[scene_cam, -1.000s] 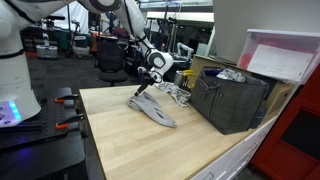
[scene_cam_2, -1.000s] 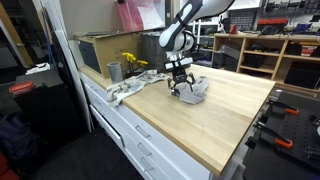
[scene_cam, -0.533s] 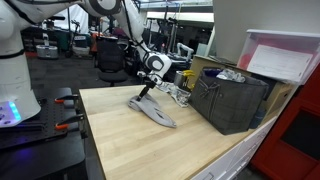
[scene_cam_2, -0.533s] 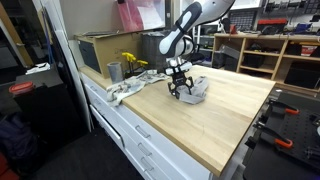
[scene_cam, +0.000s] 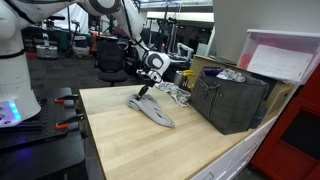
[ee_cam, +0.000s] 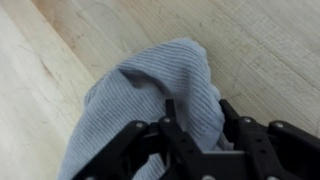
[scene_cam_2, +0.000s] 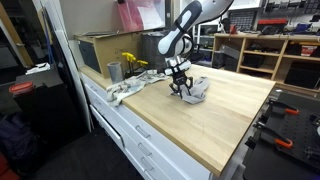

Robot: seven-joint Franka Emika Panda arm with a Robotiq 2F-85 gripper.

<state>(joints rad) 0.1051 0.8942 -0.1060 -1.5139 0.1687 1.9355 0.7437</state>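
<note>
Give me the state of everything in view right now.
grey ribbed knit cloth: bunched on the light wooden table, under the claw.
claw: down on the cloth, jaws partly closed; grip unclear.
dark fabric bin: upright, open-topped, holding stuff.
metal cup: upright.
white rag: crumpled near table edge.

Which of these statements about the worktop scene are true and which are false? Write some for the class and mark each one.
1. The end effector is down on a grey cloth. True.
2. The grey cloth lies inside the dark basket. False: it lies on the wooden table, beside the basket.
3. In the wrist view, cloth shows between the fingers. True.
4. The dark basket stands on the floor. False: it stands on the wooden table, at its far end.
5. The cloth is neatly folded into a square. False: it lies crumpled and stretched out.
</note>
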